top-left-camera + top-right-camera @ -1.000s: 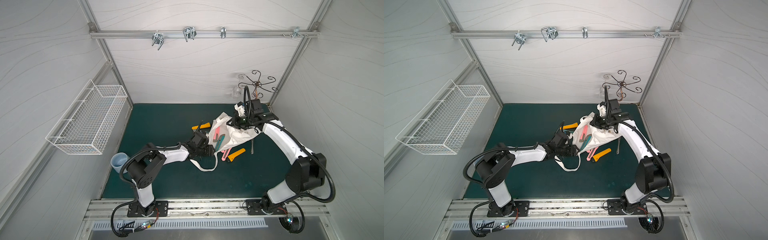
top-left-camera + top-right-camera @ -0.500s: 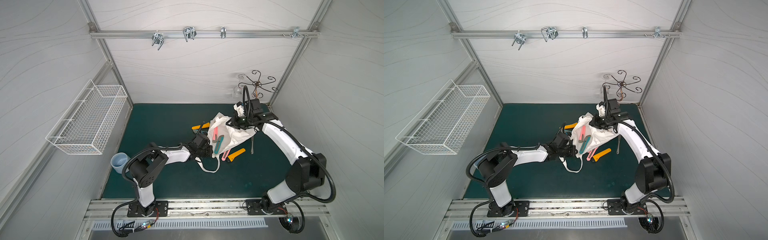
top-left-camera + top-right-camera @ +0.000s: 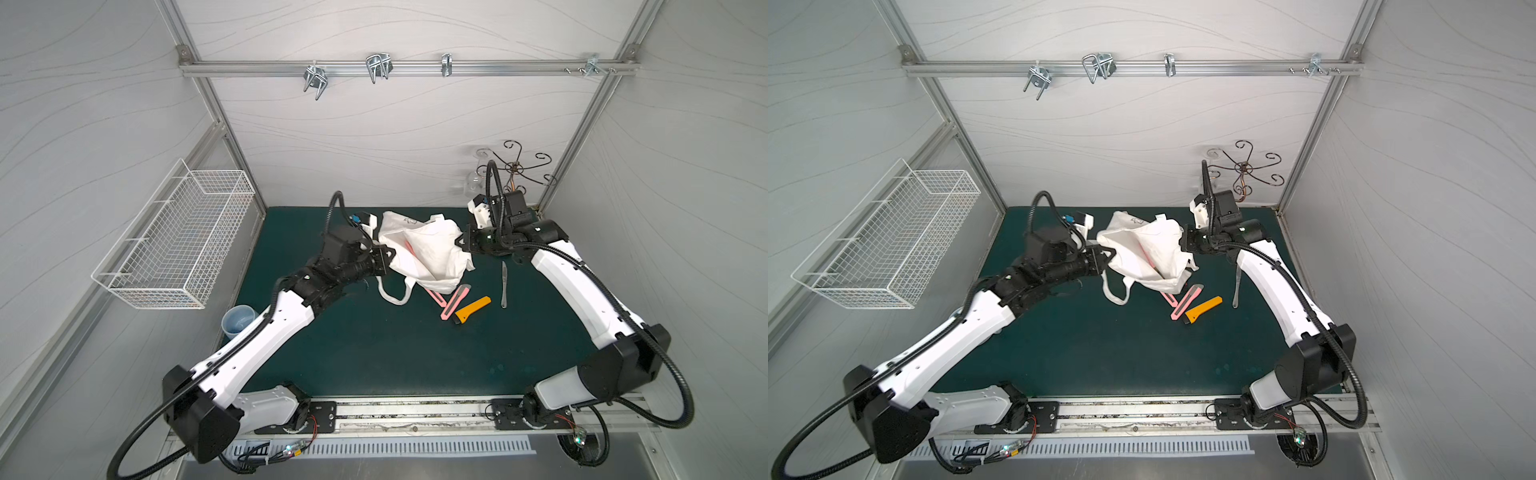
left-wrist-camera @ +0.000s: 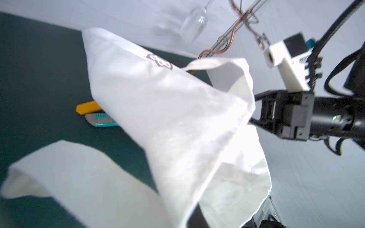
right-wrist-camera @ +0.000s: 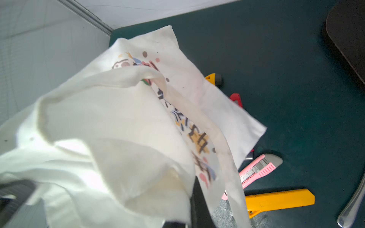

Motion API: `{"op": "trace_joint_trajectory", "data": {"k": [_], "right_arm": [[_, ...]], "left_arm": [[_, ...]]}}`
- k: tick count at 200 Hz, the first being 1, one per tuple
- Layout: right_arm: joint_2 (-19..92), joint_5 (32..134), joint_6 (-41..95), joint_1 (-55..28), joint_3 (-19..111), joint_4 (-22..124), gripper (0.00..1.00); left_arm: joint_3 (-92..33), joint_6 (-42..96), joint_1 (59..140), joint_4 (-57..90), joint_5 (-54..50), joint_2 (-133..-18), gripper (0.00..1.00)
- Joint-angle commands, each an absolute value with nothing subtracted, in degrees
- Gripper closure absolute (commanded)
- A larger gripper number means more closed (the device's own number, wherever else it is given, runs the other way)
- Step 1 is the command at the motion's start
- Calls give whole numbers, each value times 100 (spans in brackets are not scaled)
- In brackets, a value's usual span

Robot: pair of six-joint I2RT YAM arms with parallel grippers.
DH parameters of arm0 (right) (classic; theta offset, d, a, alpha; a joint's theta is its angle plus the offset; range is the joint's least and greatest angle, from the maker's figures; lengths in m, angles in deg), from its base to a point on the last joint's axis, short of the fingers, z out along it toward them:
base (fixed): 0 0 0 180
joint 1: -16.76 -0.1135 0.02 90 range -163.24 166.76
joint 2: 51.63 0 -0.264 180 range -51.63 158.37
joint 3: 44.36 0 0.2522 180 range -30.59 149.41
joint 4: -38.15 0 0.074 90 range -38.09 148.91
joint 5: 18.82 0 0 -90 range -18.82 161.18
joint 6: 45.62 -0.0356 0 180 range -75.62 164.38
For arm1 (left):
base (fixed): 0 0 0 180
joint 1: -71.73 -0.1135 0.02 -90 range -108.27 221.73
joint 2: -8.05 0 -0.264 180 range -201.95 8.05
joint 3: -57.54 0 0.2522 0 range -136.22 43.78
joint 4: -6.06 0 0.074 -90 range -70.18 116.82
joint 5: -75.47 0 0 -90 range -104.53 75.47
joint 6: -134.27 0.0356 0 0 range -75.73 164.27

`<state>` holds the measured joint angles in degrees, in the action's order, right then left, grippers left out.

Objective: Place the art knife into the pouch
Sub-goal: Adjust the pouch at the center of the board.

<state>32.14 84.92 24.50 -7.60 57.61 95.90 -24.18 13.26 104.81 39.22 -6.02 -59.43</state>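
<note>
White links (image 3: 270, 332), black joints (image 3: 615, 374), ribbed cables (image 3: 681, 399); left hand (image 3: 387, 254), right hand (image 3: 462, 243) black.

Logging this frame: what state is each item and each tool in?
pouch: held up by its rim, mouth spread between both tools.
left tool: shut on the pouch's rim.
right tool: shut on the pouch's opposite rim.
pink knife: lying on the mat, outside the pouch.
orange knife: lying on the mat, outside.
silver scalpel: lying on the mat.
blue cup: upright.

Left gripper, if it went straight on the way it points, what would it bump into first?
The pouch. The left gripper is shut on its edge, so going straight pushes into the white cloth. Past that, the right gripper seems to face it, though depth is unclear.
</note>
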Motion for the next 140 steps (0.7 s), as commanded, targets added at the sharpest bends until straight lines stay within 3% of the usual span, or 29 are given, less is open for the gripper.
{"op": "trace_joint_trajectory", "data": {"k": [1, 84, 140], "right_arm": [[2920, 8223, 2644, -1006, 5815, 9954, 100], [3457, 8232, 2626, -1875, 5527, 9676, 100], [3869, 7949, 2727, -1961, 5601, 9623, 100]], "left_arm": [[-2992, 1601, 10323, 4588, -578, -5504, 100], [-2836, 1553, 9745, 5379, -541, -4769, 100], [-1928, 1292, 8988, 4470, 109, -5208, 100]]}}
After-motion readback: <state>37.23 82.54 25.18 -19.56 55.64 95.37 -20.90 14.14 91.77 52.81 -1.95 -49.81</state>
